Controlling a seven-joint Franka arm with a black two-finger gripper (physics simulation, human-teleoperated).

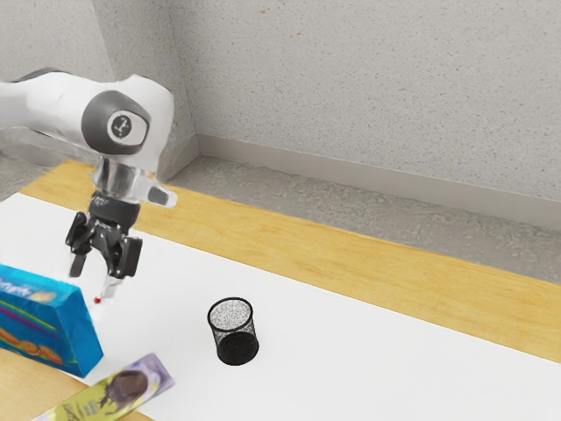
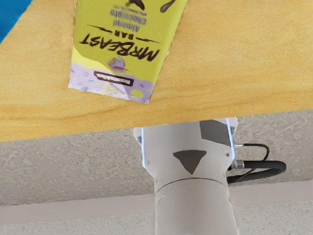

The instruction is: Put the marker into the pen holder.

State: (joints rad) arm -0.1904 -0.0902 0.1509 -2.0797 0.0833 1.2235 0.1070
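Note:
In the exterior view my gripper (image 1: 102,267) points down at the left, its two dark fingers standing apart. Below it a small pale piece with a red end (image 1: 97,300), seemingly the marker, shows beside the blue box's top corner. It blends into the white surface, and I cannot tell whether it touches a finger. The pen holder (image 1: 235,345), a black mesh cup, stands upright with its mouth up, toward the exterior view's right from the gripper.
A blue box (image 1: 83,338) stands close in front of the gripper. A yellow and purple chocolate bar (image 1: 131,386) lies beside it; the wrist view shows the bar (image 2: 120,54) on the wooden tabletop (image 2: 39,110), near the arm's base (image 2: 190,152). White covering (image 1: 351,351) lies under the holder.

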